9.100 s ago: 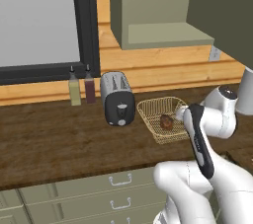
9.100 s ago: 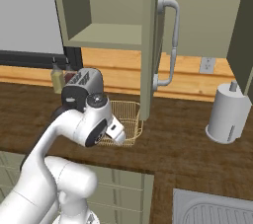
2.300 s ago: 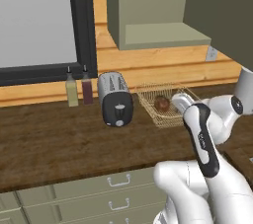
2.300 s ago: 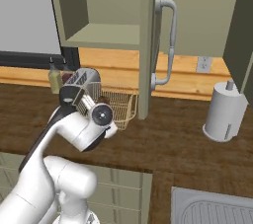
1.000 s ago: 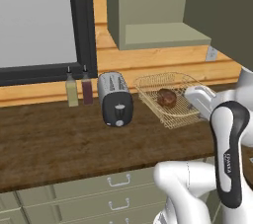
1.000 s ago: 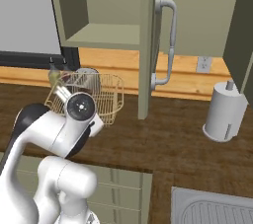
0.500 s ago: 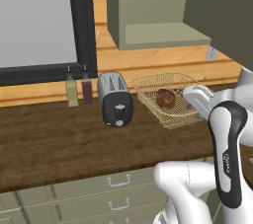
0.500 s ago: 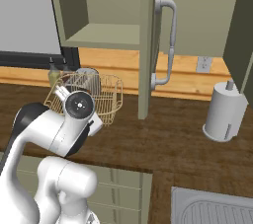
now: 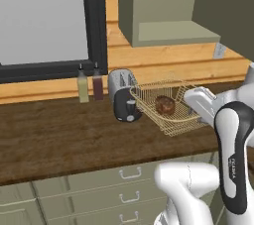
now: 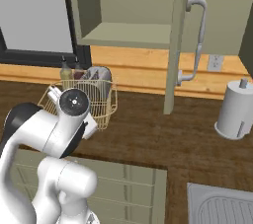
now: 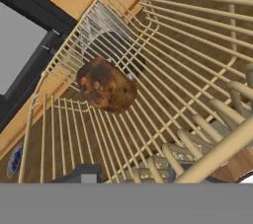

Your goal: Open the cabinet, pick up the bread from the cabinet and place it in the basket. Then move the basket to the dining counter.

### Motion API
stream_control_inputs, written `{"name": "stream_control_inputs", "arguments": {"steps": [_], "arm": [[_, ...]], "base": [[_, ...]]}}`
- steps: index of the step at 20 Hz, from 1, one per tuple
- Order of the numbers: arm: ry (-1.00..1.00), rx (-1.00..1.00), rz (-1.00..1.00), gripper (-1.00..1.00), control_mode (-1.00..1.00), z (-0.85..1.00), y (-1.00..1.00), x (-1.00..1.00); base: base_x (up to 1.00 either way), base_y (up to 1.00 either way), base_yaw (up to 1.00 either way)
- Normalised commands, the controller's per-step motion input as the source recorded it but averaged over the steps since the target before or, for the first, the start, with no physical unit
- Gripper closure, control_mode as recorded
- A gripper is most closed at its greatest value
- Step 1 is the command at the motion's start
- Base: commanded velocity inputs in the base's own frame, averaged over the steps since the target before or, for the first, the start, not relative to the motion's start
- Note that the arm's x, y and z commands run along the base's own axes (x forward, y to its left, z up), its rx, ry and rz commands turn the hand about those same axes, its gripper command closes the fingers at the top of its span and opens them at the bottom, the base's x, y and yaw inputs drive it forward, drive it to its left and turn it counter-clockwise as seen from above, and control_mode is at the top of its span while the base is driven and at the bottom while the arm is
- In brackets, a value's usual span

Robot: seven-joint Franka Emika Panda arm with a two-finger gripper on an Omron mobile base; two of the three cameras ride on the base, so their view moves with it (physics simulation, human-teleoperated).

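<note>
The tan wire basket hangs tilted above the dark worktop, close to the toaster. My gripper is shut on its right rim. The bread, a dark-brown bun, lies inside the basket. In the hand view the bread rests on the basket's wires, and the rim runs across my gripper. From the right base view the basket shows just behind my arm. The olive-green cabinet stands open, its door swung out. The dining counter is out of view.
A silver toaster and two bottles stand against the wall left of the basket. A paper towel roll stands at the right, a sink lower right. The open door hangs over the worktop.
The basket has left the worktop where it sat earlier and hangs tilted in my grip with the bread inside. Over the last second it has drifted slightly towards the toaster.
</note>
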Motion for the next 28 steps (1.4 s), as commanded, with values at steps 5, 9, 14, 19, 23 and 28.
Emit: {"name": "stream_control_inputs", "arguments": {"steps": [5, 9, 14, 19, 23, 28], "arm": [[0.00, 0.00, 0.00, 1.00, 1.00, 0.00, 0.00, 0.00], [0.00, 0.00, 0.00, 1.00, 1.00, 0.00, 0.00, 0.00], [0.00, 0.00, 0.00, 1.00, 1.00, 0.00, 0.00, 0.00], [0.00, 0.00, 0.00, 1.00, 1.00, 0.00, 0.00, 0.00], [0.00, 0.00, 0.00, 1.00, 1.00, 0.00, 0.00, 0.00], [0.00, 0.00, 0.00, 1.00, 1.00, 0.00, 0.00, 0.00]], "base": [[-0.01, 0.61, 0.29], [0.08, 0.91, 0.47], [0.09, 0.86, 0.64], [0.03, 0.68, 0.83], [0.11, 0.48, 0.87], [0.27, 0.43, 0.85]]}}
